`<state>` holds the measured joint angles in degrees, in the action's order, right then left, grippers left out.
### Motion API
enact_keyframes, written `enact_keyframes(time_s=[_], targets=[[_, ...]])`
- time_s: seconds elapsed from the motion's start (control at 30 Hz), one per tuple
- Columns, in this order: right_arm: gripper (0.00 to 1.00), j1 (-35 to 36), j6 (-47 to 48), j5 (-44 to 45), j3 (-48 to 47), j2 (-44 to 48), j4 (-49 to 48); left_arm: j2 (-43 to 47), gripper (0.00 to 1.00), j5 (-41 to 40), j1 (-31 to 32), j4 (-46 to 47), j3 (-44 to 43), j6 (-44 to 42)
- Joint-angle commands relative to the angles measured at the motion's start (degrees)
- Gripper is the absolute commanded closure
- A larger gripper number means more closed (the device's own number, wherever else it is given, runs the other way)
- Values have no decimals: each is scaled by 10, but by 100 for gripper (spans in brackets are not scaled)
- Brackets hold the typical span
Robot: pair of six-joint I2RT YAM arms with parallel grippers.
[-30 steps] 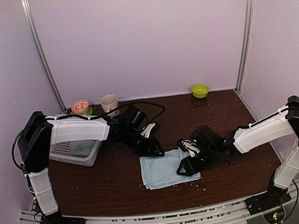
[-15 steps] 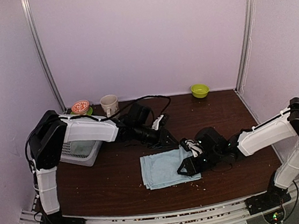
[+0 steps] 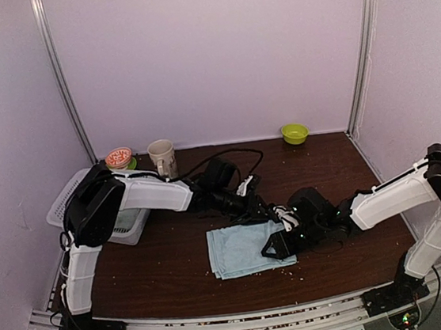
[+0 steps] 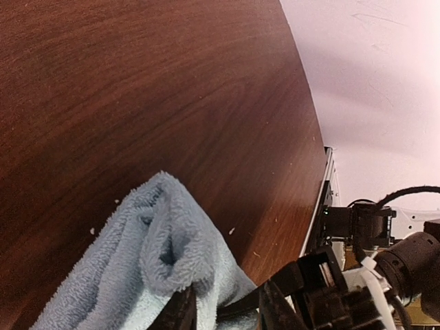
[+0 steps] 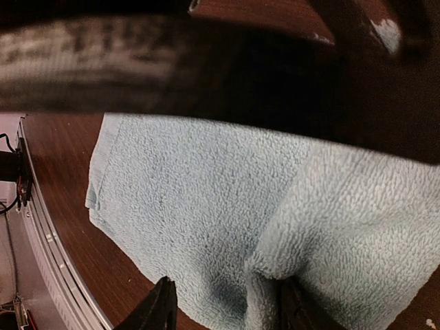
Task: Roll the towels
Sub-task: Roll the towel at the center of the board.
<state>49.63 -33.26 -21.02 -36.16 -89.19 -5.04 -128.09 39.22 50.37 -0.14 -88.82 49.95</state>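
Observation:
One light blue towel [image 3: 242, 248] lies flat on the dark wooden table, and its far right corner is bunched into a raised fold [image 4: 161, 240]. My left gripper [image 3: 263, 210] reaches across to that corner. Its jaws stand a little apart around the fold's edge [image 4: 223, 311], and the cloth fills only part of the gap. My right gripper [image 3: 277, 246] rests on the towel's right edge. Its fingers are about half open, one near the towel's hem and one against a raised crease [image 5: 275, 265]. The two grippers nearly touch.
A white mesh basket [image 3: 73, 199] sits at the left behind my left arm. Along the back wall stand a patterned bowl [image 3: 118, 157], a cream cup [image 3: 161, 153] and a green bowl [image 3: 294, 133]. Crumbs dot the table. A metal rail [image 3: 223, 328] runs along the near edge.
My left gripper moved right above the towel's far edge, from its middle to its right corner. The right gripper held still.

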Motion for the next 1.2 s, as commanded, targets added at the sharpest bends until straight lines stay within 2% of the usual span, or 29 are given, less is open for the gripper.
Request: enact_keyframes(time_s=[0.0, 0.33, 0.57, 0.67, 0.77, 0.87, 0.93, 1.17], targets=[[49, -5, -4, 12, 11, 3, 34, -30, 68, 6, 2, -6, -26, 4], [46, -4, 2, 15, -2, 37, 72, -83, 70, -13, -1, -54, -43, 54], [45, -4, 24, 32, -43, 102, 165, -92, 79, -35, -3, -78, -44, 58], [46, -5, 18, 69, -50, 126, 190, -90, 83, -39, -4, -85, -43, 55], [53, -9, 3, 94, -53, 120, 202, -83, 87, -43, -2, -83, -35, 54], [73, -7, 0, 80, -60, 89, 203, -70, 89, -54, -3, -94, -32, 44], [79, -2, 2, 62, -61, 75, 192, -62, 90, -61, -4, -106, -32, 34], [83, 12, 20, 31, -75, 13, 194, -28, 92, -73, -4, -133, -18, 11]])
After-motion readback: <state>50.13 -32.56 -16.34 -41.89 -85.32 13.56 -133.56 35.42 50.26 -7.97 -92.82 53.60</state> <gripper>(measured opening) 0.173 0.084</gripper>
